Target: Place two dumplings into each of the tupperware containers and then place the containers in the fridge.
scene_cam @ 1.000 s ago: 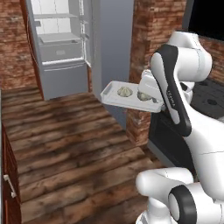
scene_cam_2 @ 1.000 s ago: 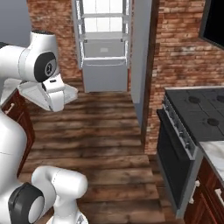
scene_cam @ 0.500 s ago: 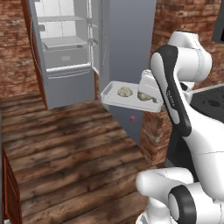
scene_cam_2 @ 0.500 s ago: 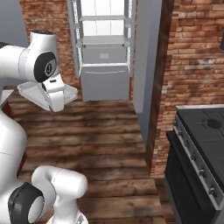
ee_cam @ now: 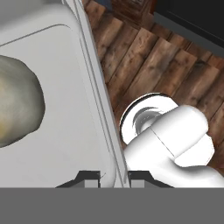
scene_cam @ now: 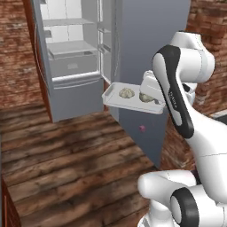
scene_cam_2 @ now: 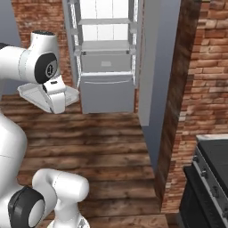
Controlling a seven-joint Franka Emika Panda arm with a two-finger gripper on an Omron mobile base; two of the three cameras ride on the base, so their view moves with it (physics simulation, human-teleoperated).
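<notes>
The tool [ee_cam: 113,177] is clamped on the near wall of a container [scene_cam: 116,98], one finger inside and one outside the rim, and carries it level at chest height. Two dumplings [scene_cam: 127,93] lie side by side in it, so this tray looks fully loaded.

Over the last second the whole view has shifted: the fridge [scene_cam_2: 106,71] has grown larger and moved toward the centre of both base views, while the stove [scene_cam_2: 213,178] has slid off to the right. That is the base driving and turning, not the things moving. The container has kept its place relative to the arm and neither dumpling has rolled.

The fridge stands open, with pale shelves and a drawer in sight, still well apart from the tray across the wooden floor [scene_cam: 66,150]. By my judgement the carry is under way; a closer approach is needed before a shelf is within reach.
</notes>
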